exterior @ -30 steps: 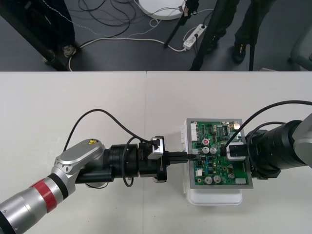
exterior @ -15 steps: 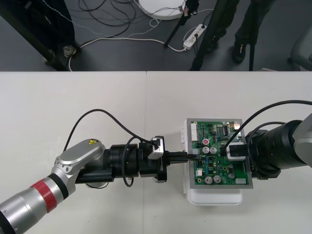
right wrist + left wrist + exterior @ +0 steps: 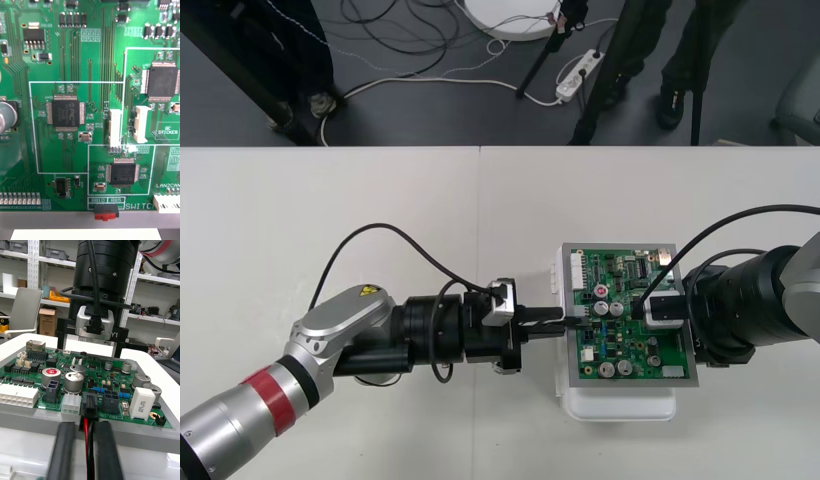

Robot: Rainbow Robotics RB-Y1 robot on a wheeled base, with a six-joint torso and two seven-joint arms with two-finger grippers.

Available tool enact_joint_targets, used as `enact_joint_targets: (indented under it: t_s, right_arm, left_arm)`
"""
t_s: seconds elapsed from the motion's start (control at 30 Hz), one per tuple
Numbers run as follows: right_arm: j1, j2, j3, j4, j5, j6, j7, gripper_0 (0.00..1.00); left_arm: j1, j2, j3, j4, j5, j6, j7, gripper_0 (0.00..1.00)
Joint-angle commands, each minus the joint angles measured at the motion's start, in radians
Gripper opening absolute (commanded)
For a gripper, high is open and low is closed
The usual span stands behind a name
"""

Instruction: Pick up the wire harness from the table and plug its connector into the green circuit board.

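Plug (image 3: 89, 405) of thin red-black wire harness (image 3: 89, 437) looks seated at green circuit board's (image 3: 120, 369) left edge; my left gripper (image 3: 87, 427) is opening around the wires, right gripper (image 3: 658, 308) over right edge; full release remains.

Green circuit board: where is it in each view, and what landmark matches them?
Front view: green circuit board right of centre, at the tip of the left hand.
Right wrist view: board seen close from straight above, chips and white sockets showing.
Left wrist view: board seen level, just beyond the left hand.
Shared landmark: the white base under the board's edge.
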Motion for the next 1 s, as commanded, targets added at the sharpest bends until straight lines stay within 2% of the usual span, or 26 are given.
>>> enact_joint_targets:
  t_s: [0.03, 0.37, 0.87, 1.0]
  right_arm:
    - [-0.030, -0.036, 0.010, -0.012, 0.016, 0.009, -0.011, 1.00]
    - [-0.030, -0.077, 0.000, 0.008, 0.037, 0.009, -0.005, 1.00]
    - [-0.028, -0.163, -0.109, 0.133, -0.190, 0.063, 0.058, 1.00]
    - [-0.028, -0.188, -0.154, 0.166, -0.294, 0.081, 0.084, 1.00]
  left_arm:
    - [-0.025, 0.034, 0.019, -0.041, 0.029, -0.012, -0.094, 1.00]
    - [-0.024, 0.080, 0.019, -0.041, 0.044, -0.042, -0.086, 1.00]
    - [-0.022, 0.199, 0.021, -0.041, 0.059, -0.112, -0.055, 1.00]
    - [-0.016, 0.273, 0.021, -0.041, 0.059, -0.160, -0.037, 1.00]
